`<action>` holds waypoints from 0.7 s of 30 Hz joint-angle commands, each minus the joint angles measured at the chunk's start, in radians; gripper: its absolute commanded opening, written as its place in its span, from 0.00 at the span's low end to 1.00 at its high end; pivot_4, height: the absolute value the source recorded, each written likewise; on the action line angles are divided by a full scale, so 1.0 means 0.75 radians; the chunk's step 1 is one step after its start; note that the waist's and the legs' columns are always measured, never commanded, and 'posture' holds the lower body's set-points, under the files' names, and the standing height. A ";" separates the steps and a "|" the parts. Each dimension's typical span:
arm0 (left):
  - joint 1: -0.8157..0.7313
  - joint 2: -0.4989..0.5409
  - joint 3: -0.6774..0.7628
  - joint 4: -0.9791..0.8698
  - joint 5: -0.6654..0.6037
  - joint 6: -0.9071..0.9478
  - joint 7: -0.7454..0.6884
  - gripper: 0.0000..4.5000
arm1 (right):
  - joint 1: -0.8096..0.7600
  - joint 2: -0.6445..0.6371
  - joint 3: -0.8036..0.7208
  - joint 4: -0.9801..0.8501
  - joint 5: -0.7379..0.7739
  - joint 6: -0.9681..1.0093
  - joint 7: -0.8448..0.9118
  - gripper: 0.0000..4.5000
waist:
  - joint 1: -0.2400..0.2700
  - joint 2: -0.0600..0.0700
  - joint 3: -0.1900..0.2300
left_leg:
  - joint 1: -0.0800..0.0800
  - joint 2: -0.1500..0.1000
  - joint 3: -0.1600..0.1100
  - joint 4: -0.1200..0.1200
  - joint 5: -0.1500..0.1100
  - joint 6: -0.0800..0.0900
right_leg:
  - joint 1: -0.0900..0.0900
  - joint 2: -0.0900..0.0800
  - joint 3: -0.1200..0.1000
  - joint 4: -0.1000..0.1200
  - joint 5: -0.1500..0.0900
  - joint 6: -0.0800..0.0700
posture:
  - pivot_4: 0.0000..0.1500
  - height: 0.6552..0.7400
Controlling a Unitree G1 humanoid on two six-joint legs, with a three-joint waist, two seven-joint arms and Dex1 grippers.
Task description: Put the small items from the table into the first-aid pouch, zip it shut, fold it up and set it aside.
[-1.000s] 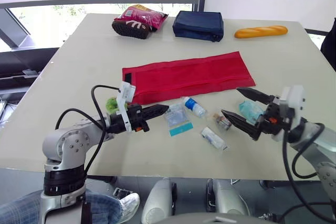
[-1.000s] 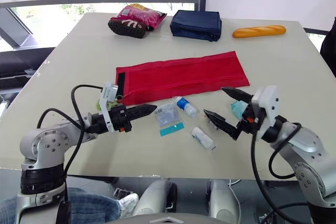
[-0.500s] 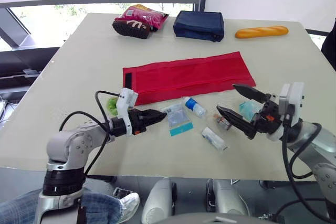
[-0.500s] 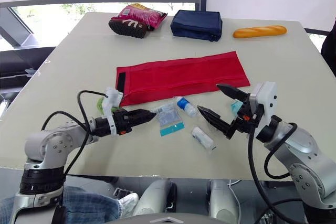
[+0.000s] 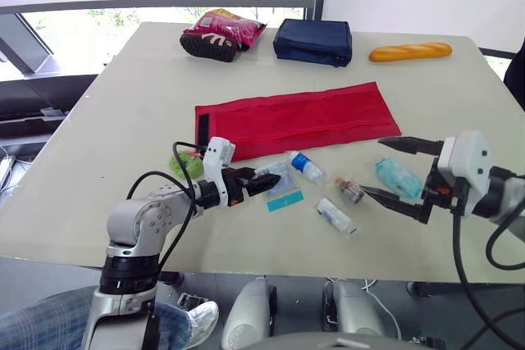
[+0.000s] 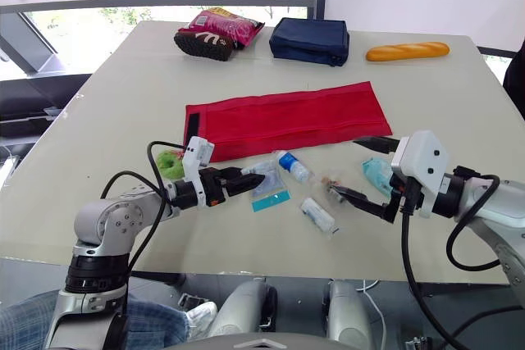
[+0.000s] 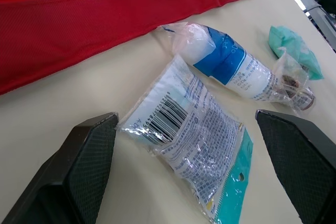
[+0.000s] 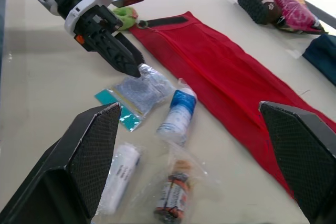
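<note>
The red first-aid pouch [image 5: 295, 120] lies flat and unfolded across the middle of the table. In front of it lie a clear packet with a teal strip [image 5: 279, 186], a blue-labelled bottle in plastic wrap [image 5: 305, 167], a white roll [image 5: 335, 215], a small brown vial [image 5: 349, 191] and a teal packet [image 5: 396, 176]. My left gripper [image 5: 264, 180] is open at the clear packet [image 7: 194, 129], one finger on each side of it, not touching. My right gripper [image 5: 377, 168] is open well above the table.
A green item [image 5: 187, 165] lies by the pouch's left end, beside my left wrist. At the far edge sit a pink snack bag [image 5: 221, 32], a navy bag [image 5: 312, 41] and a bread roll [image 5: 408, 52]. The table's front edge [image 5: 271, 261] runs close below the small items.
My left gripper went from shut to open and moved right up to the clear packet. My right gripper stayed in about the same place, still open.
</note>
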 commanded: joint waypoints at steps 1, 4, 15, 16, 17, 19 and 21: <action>0.025 -0.005 -0.041 0.050 0.019 0.039 0.000 0.82 | -0.031 -0.014 -0.054 -0.036 0.031 0.024 -0.010 1.00 | 0.000 0.000 0.000 | 0.000 0.000 0.000 0.000 0.000 0.000 | 0.000 0.000 0.000 0.000 0.000 0.000 | 1.00 0.72; 0.027 -0.001 -0.039 0.045 0.016 0.033 -0.016 0.51 | -0.038 -0.014 -0.055 -0.040 0.033 0.037 -0.012 1.00 | -0.001 0.000 0.000 | -0.001 0.000 -0.001 0.000 0.000 0.000 | 0.000 0.000 -0.001 -0.001 0.000 0.000 | 1.00 0.72; 0.052 0.021 0.021 -0.001 -0.018 -0.033 -0.090 0.01 | -0.075 0.006 -0.017 -0.032 0.025 0.049 -0.020 1.00 | -0.003 -0.001 0.001 | -0.003 -0.001 -0.002 -0.001 -0.001 0.001 | 0.000 -0.001 -0.002 -0.003 0.000 0.000 | 1.00 0.72; 0.057 0.024 0.041 -0.023 -0.042 -0.039 -0.109 0.01 | -0.078 0.016 -0.012 -0.033 0.034 0.052 -0.026 1.00 | -0.005 -0.001 0.001 | -0.003 0.000 -0.002 -0.001 -0.001 0.000 | 0.000 -0.001 -0.002 -0.003 0.000 0.000 | 1.00 0.72; 0.063 0.029 0.061 -0.048 -0.068 -0.045 -0.132 0.01 | -0.083 0.029 -0.007 -0.035 0.048 0.058 -0.038 1.00 | -0.006 -0.001 0.002 | -0.003 0.000 -0.002 -0.001 -0.001 0.000 | -0.001 -0.001 -0.002 -0.003 0.000 0.000 | 1.00 0.72; 0.078 0.056 0.126 -0.101 -0.148 -0.046 -0.198 0.01 | -0.095 0.069 0.002 -0.047 0.092 0.078 -0.074 1.00 | -0.006 -0.003 0.003 | -0.004 0.000 -0.002 -0.002 -0.001 0.000 | -0.001 -0.001 -0.002 -0.003 0.000 0.000 | 1.00 0.72; 0.082 0.083 0.183 -0.128 -0.211 -0.045 -0.243 0.01 | -0.106 0.099 0.011 -0.054 0.119 0.099 -0.100 1.00 | -0.005 -0.004 0.004 | -0.006 0.001 -0.002 -0.002 0.000 0.000 | -0.004 0.000 -0.002 -0.003 0.000 -0.001 | 1.00 0.72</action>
